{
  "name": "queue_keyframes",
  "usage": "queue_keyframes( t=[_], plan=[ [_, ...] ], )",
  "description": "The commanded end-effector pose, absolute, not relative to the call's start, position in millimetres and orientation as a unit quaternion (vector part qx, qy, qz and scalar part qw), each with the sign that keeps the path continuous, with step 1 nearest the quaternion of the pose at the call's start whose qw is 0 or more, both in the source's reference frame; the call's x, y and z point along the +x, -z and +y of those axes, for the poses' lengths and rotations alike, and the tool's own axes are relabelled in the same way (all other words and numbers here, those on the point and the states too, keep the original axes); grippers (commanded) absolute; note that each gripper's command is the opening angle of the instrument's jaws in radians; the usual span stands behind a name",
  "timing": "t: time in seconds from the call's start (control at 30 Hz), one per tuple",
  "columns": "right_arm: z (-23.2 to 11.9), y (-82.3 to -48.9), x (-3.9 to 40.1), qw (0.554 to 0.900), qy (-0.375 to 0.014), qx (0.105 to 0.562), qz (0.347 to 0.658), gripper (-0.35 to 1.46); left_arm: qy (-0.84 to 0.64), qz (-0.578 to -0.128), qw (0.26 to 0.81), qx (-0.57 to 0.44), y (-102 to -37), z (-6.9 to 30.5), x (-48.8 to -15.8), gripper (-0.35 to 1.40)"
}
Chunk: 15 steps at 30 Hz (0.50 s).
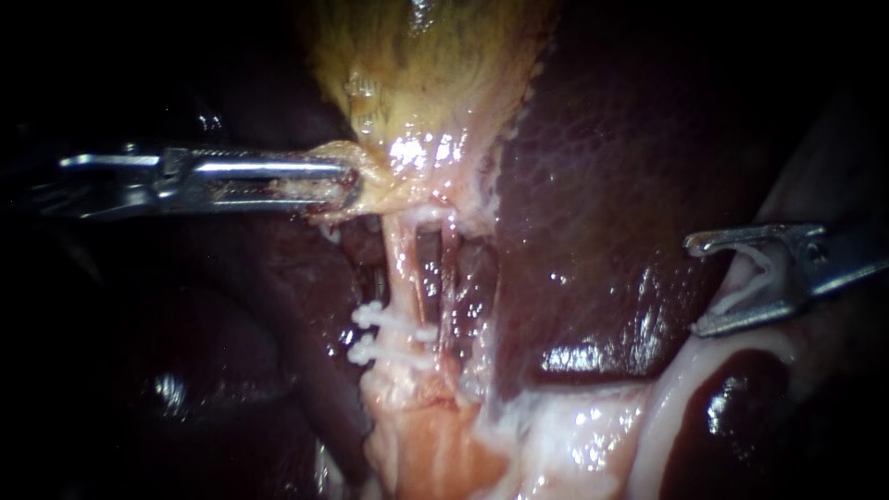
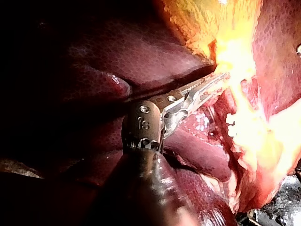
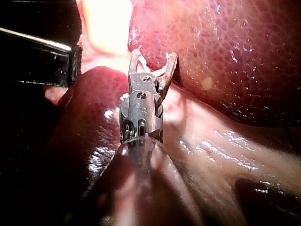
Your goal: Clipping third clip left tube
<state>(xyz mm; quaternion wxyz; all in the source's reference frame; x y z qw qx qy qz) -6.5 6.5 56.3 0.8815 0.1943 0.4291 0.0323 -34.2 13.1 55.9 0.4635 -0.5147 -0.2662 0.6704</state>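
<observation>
My left instrument point(image 1: 344, 182) comes in from the left, its jaws shut on the yellowish neck of the gallbladder point(image 1: 417, 65) and holding it taut. Below the grip run two pale tubes side by side, the left tube point(image 1: 400, 264) and the right tube point(image 1: 452, 268). Two white clips point(image 1: 387, 319) point(image 1: 381, 352) sit across the left tube, one just under the other. My right instrument point(image 1: 711, 283) stands far to the right over the liver point(image 1: 602, 185), apart from both tubes. Its jaws stand wide and hold a white clip point(image 1: 748, 278) between them.
Dark liver lobes lie on both sides of the tubes. Pale wet tissue point(image 1: 556, 435) spreads below the clips and curves up toward my right instrument. In the right wrist view my left instrument's shaft point(image 3: 37, 47) shows off to the left of the jaws.
</observation>
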Motion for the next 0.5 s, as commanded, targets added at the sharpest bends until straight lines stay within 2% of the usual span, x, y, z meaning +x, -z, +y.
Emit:
queue_keyframes(
  t=[0.03, 0.33, 0.5],
  plan=[
    [6.5, -56.3, -6.5, 0.881, -0.032, 0.194, 0.429, 0.5, -0.67, -0.268, 0.463, -0.515, -55.6, 13.2, -33.9, -0.35],
    [6.4, -56.3, -6.5, 0.882, -0.032, 0.194, 0.429, 0.5, -0.656, -0.268, 0.475, -0.522, -50.0, 16.1, -29.1, -0.35],
    [6.3, -56.1, -6.5, 0.881, -0.033, 0.194, 0.43, 0.5, -0.655, -0.263, 0.478, -0.522, -49.1, 16.6, -27.4, -0.35]
  ],
)
